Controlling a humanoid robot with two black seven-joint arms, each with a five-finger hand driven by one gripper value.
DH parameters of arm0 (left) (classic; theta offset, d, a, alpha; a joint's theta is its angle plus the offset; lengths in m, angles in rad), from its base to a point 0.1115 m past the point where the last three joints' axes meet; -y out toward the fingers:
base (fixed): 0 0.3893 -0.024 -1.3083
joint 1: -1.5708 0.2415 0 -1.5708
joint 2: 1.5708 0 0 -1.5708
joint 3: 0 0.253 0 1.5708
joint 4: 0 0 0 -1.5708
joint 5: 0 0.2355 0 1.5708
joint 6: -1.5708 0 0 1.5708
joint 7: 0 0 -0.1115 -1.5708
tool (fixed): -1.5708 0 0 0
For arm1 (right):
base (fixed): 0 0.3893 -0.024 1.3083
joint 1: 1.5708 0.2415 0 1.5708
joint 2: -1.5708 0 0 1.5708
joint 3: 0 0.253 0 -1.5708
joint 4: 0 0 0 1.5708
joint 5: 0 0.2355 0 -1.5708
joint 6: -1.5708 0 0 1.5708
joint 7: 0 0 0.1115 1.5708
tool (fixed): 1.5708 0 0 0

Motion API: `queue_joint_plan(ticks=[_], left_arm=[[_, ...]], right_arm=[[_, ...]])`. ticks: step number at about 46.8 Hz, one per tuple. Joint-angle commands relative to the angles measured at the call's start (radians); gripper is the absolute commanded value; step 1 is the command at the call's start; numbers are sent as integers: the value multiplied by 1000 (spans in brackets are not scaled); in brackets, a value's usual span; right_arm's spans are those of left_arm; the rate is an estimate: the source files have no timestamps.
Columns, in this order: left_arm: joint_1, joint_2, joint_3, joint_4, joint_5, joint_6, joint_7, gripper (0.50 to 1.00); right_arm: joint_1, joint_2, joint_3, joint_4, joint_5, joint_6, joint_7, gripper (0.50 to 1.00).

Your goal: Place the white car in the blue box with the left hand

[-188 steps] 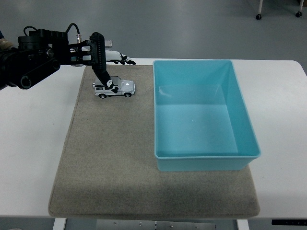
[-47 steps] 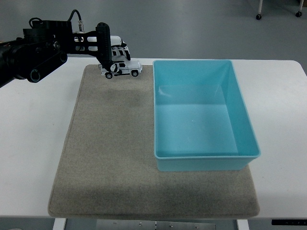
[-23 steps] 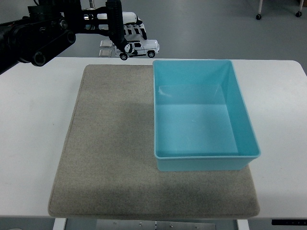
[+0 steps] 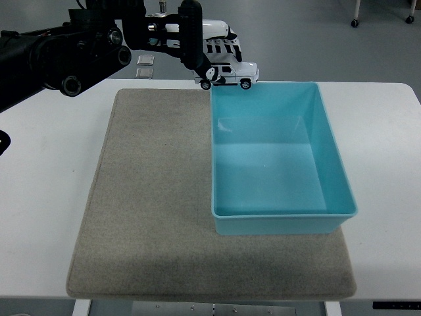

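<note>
Left hand has its fingers clamped on the glossy white car, held over the smooth rectangular plastic box's far-left corner, fuzzy grey mat underneath.

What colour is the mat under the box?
Grey-beige mat, clearest in the head view.

White counter under a grey felt mat, blue box resting on the mat's right part, empty inside. Left hand reaching in from the left on a black arm, fingers closed around the white car. Car held level in the air, over the box's far-left corner, clear of mat and rim.
</note>
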Motion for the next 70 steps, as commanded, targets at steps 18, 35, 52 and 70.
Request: queue_joint_plan(ticks=[18, 35, 52, 70], left_arm=[[27, -105, 2, -5, 14, 0, 0, 500], [72, -162, 16, 27, 17, 20, 0, 500], [110, -194, 30, 57, 45, 47, 0, 500], [132, -197, 66, 59, 106, 100, -2, 500]], right_arm=[[0, 0, 0, 0, 0, -1, 0, 936], [0, 0, 0, 0, 0, 1, 0, 936], [0, 0, 0, 0, 0, -1, 0, 936], [-1, 0, 0, 0, 0, -1, 0, 936]])
